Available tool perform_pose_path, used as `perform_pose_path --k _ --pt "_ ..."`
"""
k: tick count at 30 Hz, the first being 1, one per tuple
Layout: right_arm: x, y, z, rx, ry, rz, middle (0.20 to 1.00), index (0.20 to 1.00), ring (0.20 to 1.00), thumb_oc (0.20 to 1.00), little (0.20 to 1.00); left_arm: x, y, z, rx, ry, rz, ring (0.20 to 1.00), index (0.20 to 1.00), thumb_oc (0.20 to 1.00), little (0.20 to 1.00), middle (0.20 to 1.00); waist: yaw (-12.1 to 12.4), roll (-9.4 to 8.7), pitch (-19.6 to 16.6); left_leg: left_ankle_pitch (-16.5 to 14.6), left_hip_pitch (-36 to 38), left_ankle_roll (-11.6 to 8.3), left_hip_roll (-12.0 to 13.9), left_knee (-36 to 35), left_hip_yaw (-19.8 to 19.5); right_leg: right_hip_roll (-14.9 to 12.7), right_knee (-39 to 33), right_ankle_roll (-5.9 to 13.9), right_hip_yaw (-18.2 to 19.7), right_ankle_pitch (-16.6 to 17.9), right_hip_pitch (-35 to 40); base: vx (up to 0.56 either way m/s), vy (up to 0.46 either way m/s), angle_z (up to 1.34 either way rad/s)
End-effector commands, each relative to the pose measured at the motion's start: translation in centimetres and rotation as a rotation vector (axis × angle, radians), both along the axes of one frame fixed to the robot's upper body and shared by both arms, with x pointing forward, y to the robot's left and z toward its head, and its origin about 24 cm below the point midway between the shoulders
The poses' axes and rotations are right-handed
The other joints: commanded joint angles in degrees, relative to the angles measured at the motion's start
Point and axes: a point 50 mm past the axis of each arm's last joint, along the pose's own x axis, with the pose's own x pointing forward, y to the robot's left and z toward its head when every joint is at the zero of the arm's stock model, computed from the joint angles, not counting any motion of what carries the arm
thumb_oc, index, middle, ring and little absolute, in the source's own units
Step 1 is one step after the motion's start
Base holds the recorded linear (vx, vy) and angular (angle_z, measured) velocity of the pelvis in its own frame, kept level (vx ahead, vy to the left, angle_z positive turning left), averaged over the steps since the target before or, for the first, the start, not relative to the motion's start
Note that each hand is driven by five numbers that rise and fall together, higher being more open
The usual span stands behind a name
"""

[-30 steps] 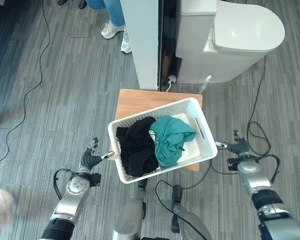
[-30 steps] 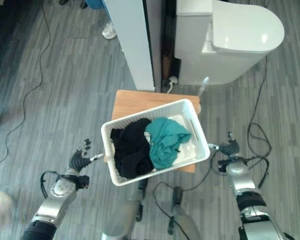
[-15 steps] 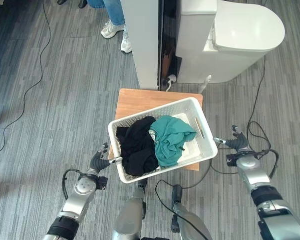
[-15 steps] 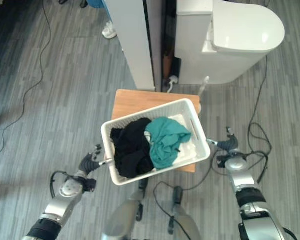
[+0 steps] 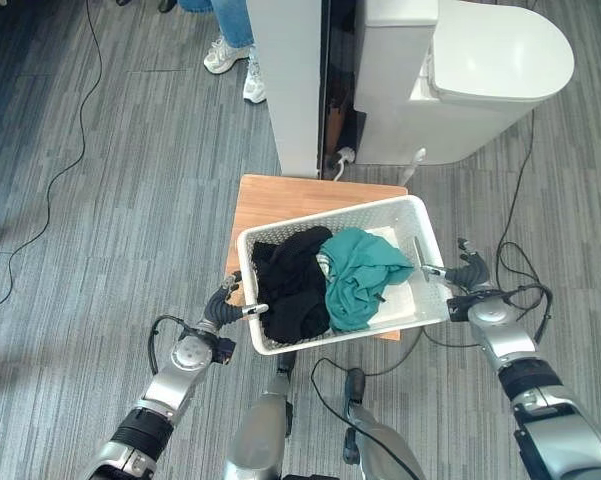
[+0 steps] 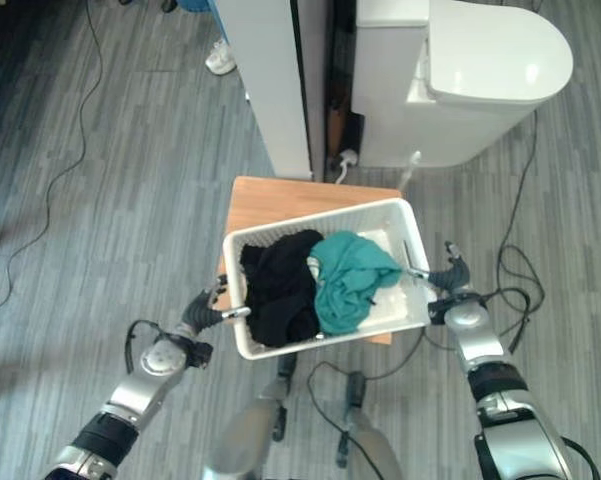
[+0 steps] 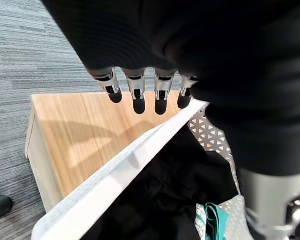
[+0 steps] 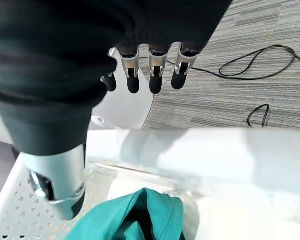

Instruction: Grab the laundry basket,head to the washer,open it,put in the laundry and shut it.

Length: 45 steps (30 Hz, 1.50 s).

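Basket point(image 5: 428, 232) sits on the wooden stool point(image 5: 280, 200), skewed, its long axis running left-right with the right end swung farther from the robot and overhanging the stool's right edge; black cloth point(image 5: 290, 282) fills its left half, teal cloth point(image 5: 362, 275) its right. Left hand point(image 5: 223, 309) at the left short rim, fingers point(image 7: 136, 92) straight and side by side beyond the rim, thumb over the inside. Right hand point(image 5: 470, 275) at the right short rim, fingers point(image 8: 154, 70) likewise straight, thumb inside the basket; toilet point(image 5: 470, 70) stands beyond the stool.
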Motion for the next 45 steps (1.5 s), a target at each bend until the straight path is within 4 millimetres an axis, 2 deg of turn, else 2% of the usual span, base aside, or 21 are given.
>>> perform_pose_path --k 1,8,14,18,20,23,30,45 --pt "0.5 -0.1 1.4 -0.068 -0.049 0.016 1.0 1.0 1.0 1.0 1.0 0.0 -2.0 -0.8 0.008 0.019 -0.092 1.0 1.0 1.0 1.0 1.0 -0.1 -1.8 -3.0 -2.4 -0.8 0.68 1.1 -0.4 2.0 -3.2 4.5 0.86 -0.5 3.5 -7.1 0.0 0.0 0.0" --pt "0.5 0.1 1.5 -0.06 -0.069 0.007 1.0 1.0 1.0 1.0 1.0 0.3 -2.9 -0.3 0.078 -0.011 -0.139 1.0 1.0 1.0 1.0 1.0 -0.2 -1.99 -2.7 -2.7 -0.9 0.94 0.9 -0.3 1.9 -3.2 4.5 0.92 0.0 3.7 -7.6 0.0 0.0 0.0" --pt "0.7 0.7 1.7 -0.038 -0.094 0.013 1.0 1.0 1.0 1.0 1.0 1.2 -2.8 0.2 0.238 -0.057 -0.143 1.0 1.0 1.0 1.0 1.0 -0.3 -2.54 -2.5 -3.0 -1.1 1.13 1.1 -0.2 2.0 -2.9 4.2 1.07 0.7 4.0 -8.1 0.0 -0.002 -0.04" --pt "0.8 1.9 1.4 -0.011 -0.104 0.041 1.0 1.0 1.0 1.0 1.0 3.3 -3.7 1.0 0.375 -0.107 -0.125 1.0 1.0 1.0 1.0 1.0 -1.2 -3.2 -2.5 -3.3 -1.0 1.16 1.3 -0.2 2.5 -2.8 4.0 1.13 1.3 4.1 -8.4 0.0 0.007 -0.07" --pt "1.0 2.8 1.4 0.024 -0.119 0.058 1.0 1.0 1.0 1.0 1.0 5.1 -4.9 2.6 0.436 -0.17 -0.128 1.0 1.0 1.0 1.0 1.0 -2.0 -3.71 -2.5 -3.4 -1.1 1.1 1.5 -0.3 2.9 -2.7 3.9 1.26 1.7 4.3 -8.8 -0.01 0.002 -0.07" --pt "1.2 3.5 1.3 0.05 -0.123 0.078 1.0 1.0 1.0 1.0 1.0 5.8 -6.1 3.5 0.444 -0.204 -0.146 1.0 1.0 1.0 1.0 1.0 -2.5 -4.09 -2.3 -3.6 -1.2 1.06 1.7 -0.2 3.4 -2.6 3.7 1.38 2.1 4.6 -9.2 -0.01 0.002 -0.21" --pt "1.2 3.9 0.8 0.106 -0.107 0.094 1.0 1.0 1.0 1.0 1.0 5.6 -7.2 3.0 0.411 -0.189 -0.176 1.0 1.0 1.0 1.0 1.0 -2.6 -4.48 -1.9 -4.1 -1.2 1.05 2.0 0.7 4.3 -2.7 3.8 1.43 2.7 4.9 -9.6 0.0 0.0 -0.13" --pt "1.3 4.8 0.8 0.133 -0.123 0.112 1.0 1.0 1.0 1.0 1.0 6.2 -5.6 2.3 0.418 -0.145 -0.063 1.0 1.0 1.0 1.0 1.0 -3.1 -5.09 -1.7 -5.2 -1.8 0.94 2.3 2.2 5.3 -2.7 3.6 1.38 3.4 5.2 -10.2 0.0 0.002 -0.09"
